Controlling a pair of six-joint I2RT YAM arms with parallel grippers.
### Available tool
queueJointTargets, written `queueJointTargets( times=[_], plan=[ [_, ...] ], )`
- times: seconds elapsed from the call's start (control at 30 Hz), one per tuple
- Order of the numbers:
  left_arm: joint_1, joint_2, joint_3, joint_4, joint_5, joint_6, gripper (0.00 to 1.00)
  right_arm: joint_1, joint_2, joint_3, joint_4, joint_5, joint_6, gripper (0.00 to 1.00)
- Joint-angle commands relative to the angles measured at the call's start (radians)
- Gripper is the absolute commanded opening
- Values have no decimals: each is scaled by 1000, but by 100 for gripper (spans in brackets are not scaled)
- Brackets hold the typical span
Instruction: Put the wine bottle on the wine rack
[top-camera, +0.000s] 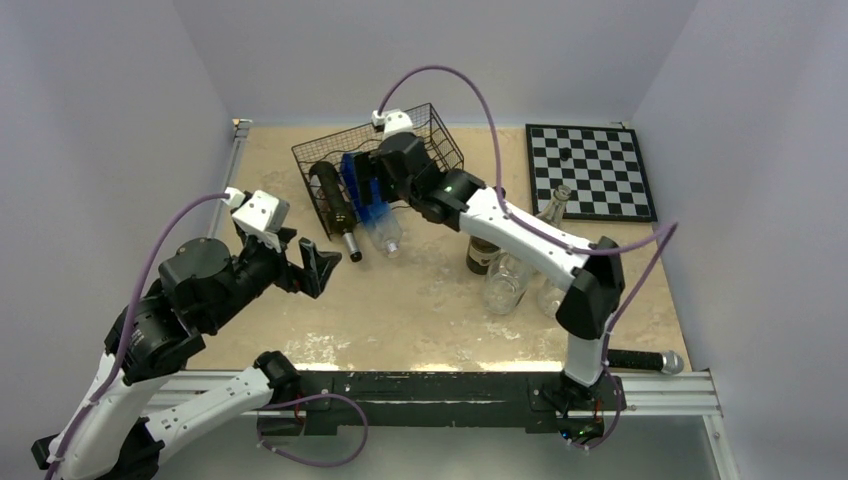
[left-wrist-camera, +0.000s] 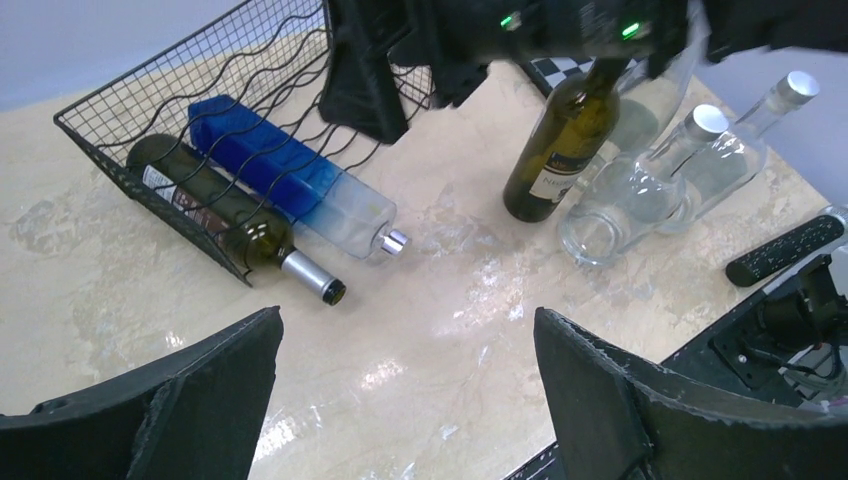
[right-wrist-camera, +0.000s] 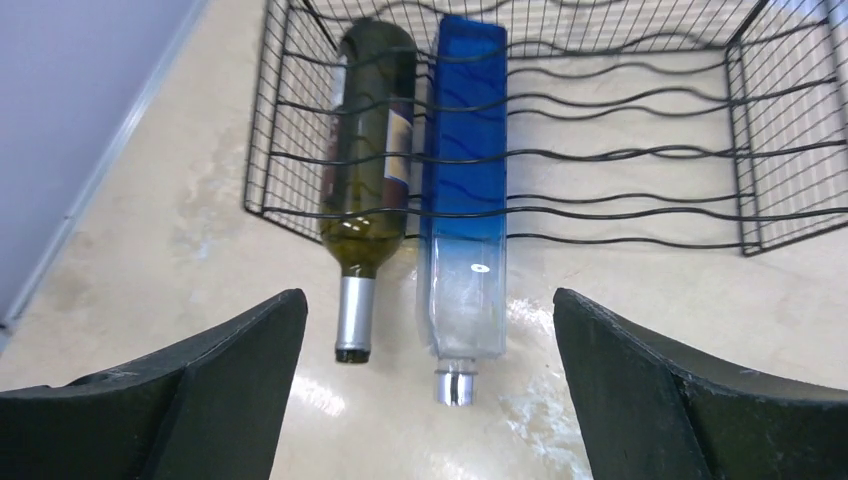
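Overhead, the wine rack stands on the bench with 2 bottles lying side by side inside it. These are the dark green wine bottle and, just beside it, the blue bottle, and both necks poke out of the rack's near opening. The right claw hangs over the blue bottle at the rack's front, released. The left claw hovers over the bench on the near side of the rack, well apart from it, also released and empty. A chessboard lies well apart from the rack. An upright dark bottle and clear glass bottles stand near the rack's front corner.

From the left wrist, the left claw's fingers spread wide with only bare bench between them. Beyond them the rack holds the wine bottle in the slot against its mesh side. The bottle's silver-sleeved neck sticks out past the rack's edge.

From the right wrist, the right claw's fingers stand wide apart, gripping nothing. Straight ahead, the wine bottle lies under the rack's wavy wires. The blue bottle lies just beside it, its clear shoulder and silver cap outside the rack.
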Motion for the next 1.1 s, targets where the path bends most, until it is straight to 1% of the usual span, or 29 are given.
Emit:
queueJointTargets(
  times=[0.0, 0.07, 0.17, 0.3, 0.4, 0.5, 0.6, 0.7, 0.9, 1.03, 1.07],
  plan=[
    [1, -19, -1, 100, 19, 30, 99, -36, -168, 77, -203, -92, -63, 96],
    [0, -21, -10, 122, 26, 38, 99, -65, -240, 72, -276, -131, -67, 96],
    [-1, -19, -24, 154, 48, 48, 99, -115, -329, 106, -405, -143, -69, 95],
    [1, -10, -48, 203, 81, 58, 99, -178, -394, 191, -590, -102, -92, 95],
    [0, 6, -58, 234, 93, 65, 99, -224, -441, 191, -672, -64, -98, 95],
    [0, 25, -60, 253, 103, 70, 99, -266, -486, 127, -697, -50, -99, 93],
    [1, 40, -62, 266, 117, 77, 99, -297, -517, 47, -690, -96, -87, 89],
    [1, 52, -63, 273, 129, 83, 99, -307, -515, -3, -685, -149, -85, 84],
    [1, 64, -64, 278, 139, 92, 99, -323, -446, -8, -709, -168, -75, 77],
    [0, 63, -70, 277, 137, 92, 99, -333, -389, 1, -717, -178, -69, 71],
    [0, 61, -73, 277, 136, 91, 99, -335, -375, 5, -720, -184, -68, 68]
  ],
)
